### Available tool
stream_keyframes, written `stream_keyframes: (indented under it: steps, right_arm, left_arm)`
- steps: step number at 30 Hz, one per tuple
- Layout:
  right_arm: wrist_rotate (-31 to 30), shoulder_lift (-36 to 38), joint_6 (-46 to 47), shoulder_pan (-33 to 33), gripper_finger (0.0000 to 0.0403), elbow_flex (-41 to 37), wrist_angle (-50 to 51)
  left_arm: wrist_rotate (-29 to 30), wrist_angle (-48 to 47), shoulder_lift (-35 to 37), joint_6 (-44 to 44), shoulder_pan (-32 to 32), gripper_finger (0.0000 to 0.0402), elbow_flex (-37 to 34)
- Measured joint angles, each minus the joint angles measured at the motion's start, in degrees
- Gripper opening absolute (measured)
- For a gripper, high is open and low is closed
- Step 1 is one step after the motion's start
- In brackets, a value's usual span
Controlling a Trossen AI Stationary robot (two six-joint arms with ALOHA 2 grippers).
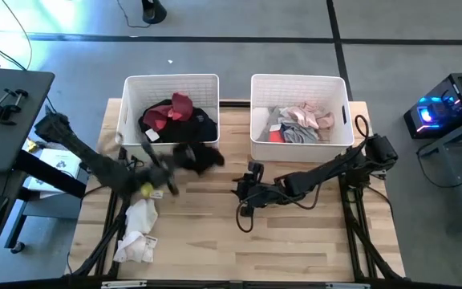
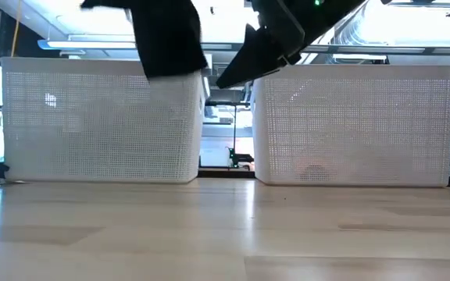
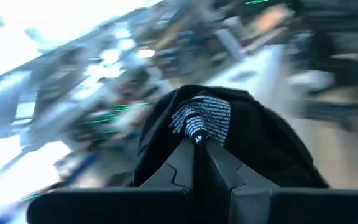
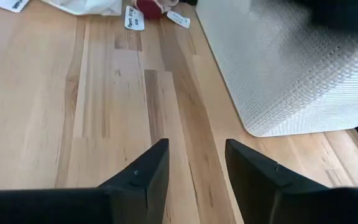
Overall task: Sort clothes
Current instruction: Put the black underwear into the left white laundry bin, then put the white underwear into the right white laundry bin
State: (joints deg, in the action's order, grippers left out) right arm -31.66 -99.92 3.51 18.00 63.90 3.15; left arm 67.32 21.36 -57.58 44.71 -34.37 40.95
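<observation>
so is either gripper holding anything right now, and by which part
The left gripper is shut on a black garment, pinching a fold by its printed label. The right gripper is open and holds nothing.

Matt wood table (image 1: 295, 241), perforated plastic bins (image 1: 299, 144) — soft cloth

blurred room behind black garment (image 3: 229, 134), white clothes (image 4: 86, 5) cut off

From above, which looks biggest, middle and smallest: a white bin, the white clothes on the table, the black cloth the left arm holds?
1. White bin.
2. White clothes.
3. Black cloth, though it hangs bunched from the left gripper, so it is close to the white clothes.
</observation>
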Motion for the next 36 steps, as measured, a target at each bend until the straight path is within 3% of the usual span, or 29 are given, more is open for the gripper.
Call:
stream_keyframes:
  steps: [3,7,11,15,22,25,30,36]
  right_arm:
    - [0.1,-0.9,-0.7,0.0,0.0145,0.0,-0.7]
    - [0.2,-1.7,-0.9,0.0,0.0145,0.0,-1.3]
    - [0.2,-1.8,-0.9,0.0,0.0145,0.0,-1.7]
    - [0.3,-1.8,-1.8,0.0,0.0145,0.0,-2.1]
    - [0.3,-1.8,-2.5,0.0,0.0145,0.0,-2.7]
    - [0.4,-1.8,-2.5,0.0,0.0145,0.0,-2.6]
    - [0.4,-1.8,-2.5,0.0,0.0145,0.0,-2.6]
    - [0.4,-1.7,-2.3,0.0,0.0145,0.0,-2.6]
  left_arm:
    - [0.6,2.5,5.1,10.7,6.1,0.0005,2.8]
    - [-0.2,2.9,10.8,13.9,16.9,0.0005,5.0]
    - [-0.5,-0.3,14.8,11.3,27.9,0.0005,5.0]
    - [-2.4,-12.4,15.9,1.0,36.5,0.0005,5.0]
    - [-13.3,-33.6,11.7,-22.0,49.8,0.0030,4.9]
    - [-18.6,-37.1,8.7,-26.6,55.0,0.0061,4.9]
    - [-33.2,-40.1,4.2,-32.7,61.2,0.0133,6.9]
    - [-47.2,-43.7,1.3,-36.7,62.0,0.0199,14.9]
